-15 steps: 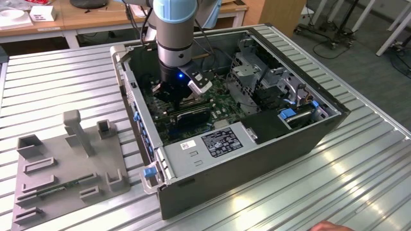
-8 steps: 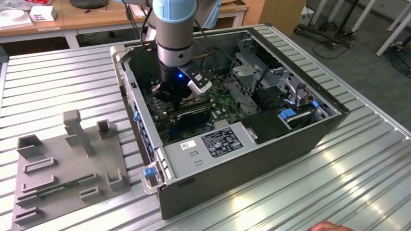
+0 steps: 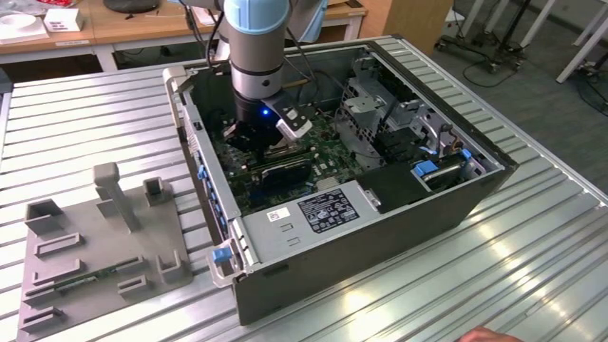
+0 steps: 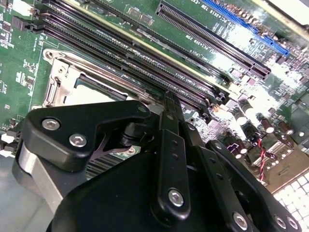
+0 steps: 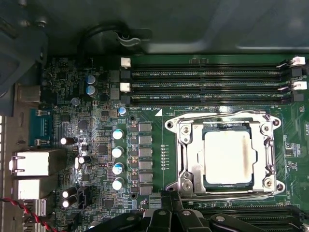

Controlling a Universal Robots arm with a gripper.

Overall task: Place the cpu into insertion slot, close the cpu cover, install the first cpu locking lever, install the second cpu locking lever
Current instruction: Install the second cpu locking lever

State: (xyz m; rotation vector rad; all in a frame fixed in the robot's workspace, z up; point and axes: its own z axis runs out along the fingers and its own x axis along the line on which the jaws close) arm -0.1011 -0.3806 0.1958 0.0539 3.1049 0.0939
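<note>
**CPU seated, cover down, gripper hung over the socket**

The arm stood inside the open computer case (image 3: 399,214), its gripper (image 5: 170,199) just off one edge of the socket. The fingers (image 4: 170,121) looked pressed together with nothing between them. Beyond the fingertips lay the cpu (image 5: 228,157), pale and flat in its slot, with the cpu cover (image 5: 189,153) folded down around it as a metal frame. So the placing and closing looked done, by my judgement, and the levers were the step in hand. A thin lever wire (image 5: 217,117) ran along the socket's far side from the fingers; whether it was latched, I couldn't tell. The next move called for a fine, low push on a slim rod
</note>
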